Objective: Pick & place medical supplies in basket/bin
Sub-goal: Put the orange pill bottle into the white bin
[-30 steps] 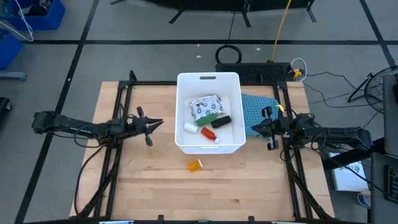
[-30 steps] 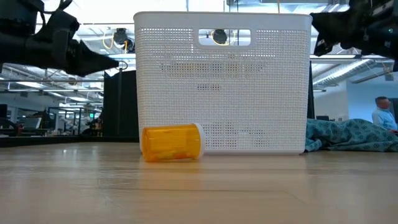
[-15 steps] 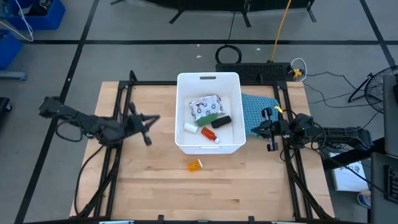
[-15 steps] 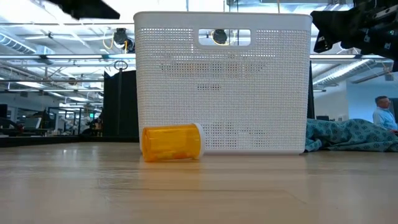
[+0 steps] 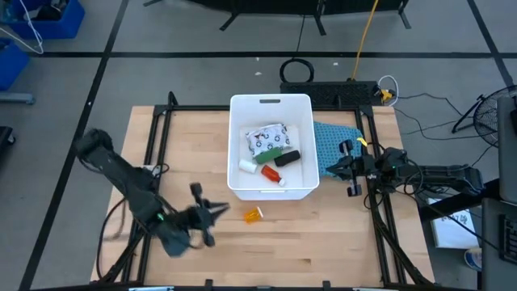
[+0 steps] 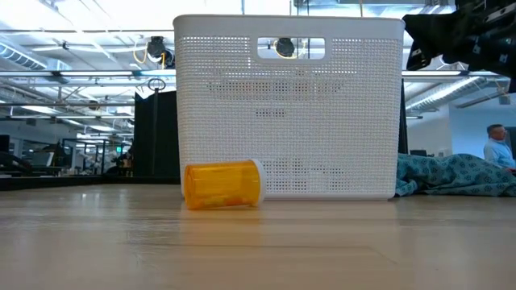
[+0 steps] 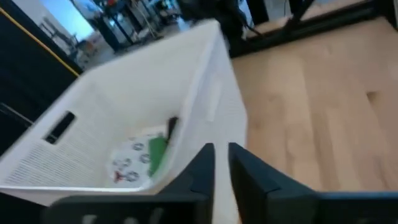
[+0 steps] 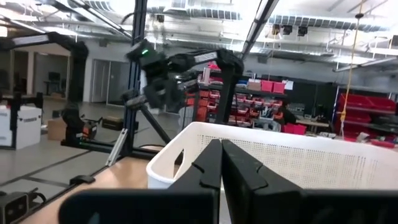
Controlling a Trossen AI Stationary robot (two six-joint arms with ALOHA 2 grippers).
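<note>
Vial (image 5: pixel 254 214), orange and lying on its side on the bare worktop (image 5: pixel 323 242), is the one supply not yet in the bin (image 5: pixel 300 105); it rests just in front of the bin's near wall, close but apart from it, as the low view shows. Inside the white bin lie the rest: the flat white packet (image 5: pixel 267 137), the green bar (image 5: pixel 269 153), the black oblong (image 5: pixel 287 158), the red tube (image 5: pixel 272 173) and the small white roll (image 5: pixel 247 166), bunched toward the near half. The left pincer (image 5: pixel 212 212) is moving well above the worktop just beside the vial on its left, pointing at it, which I judge to be an approach for the last pick; its wrist view shows the two fingers (image 7: pixel 199 174) nearly together with only a narrow gap and nothing between them, so they would need to spread before taking the vial. Lying flat, the vial is likely to roll if nudged, so a square grip across its body seems wise. The right pincer (image 5: pixel 352 168) waits at the bin's right side, over the edge of the blue-green mesh cloth (image 5: pixel 333 144), its fingers (image 8: pixel 211 165) closed together and empty, kept clear of the other arm's path. A person (image 6: pixel 493 145) stands far off in the room behind.
</note>
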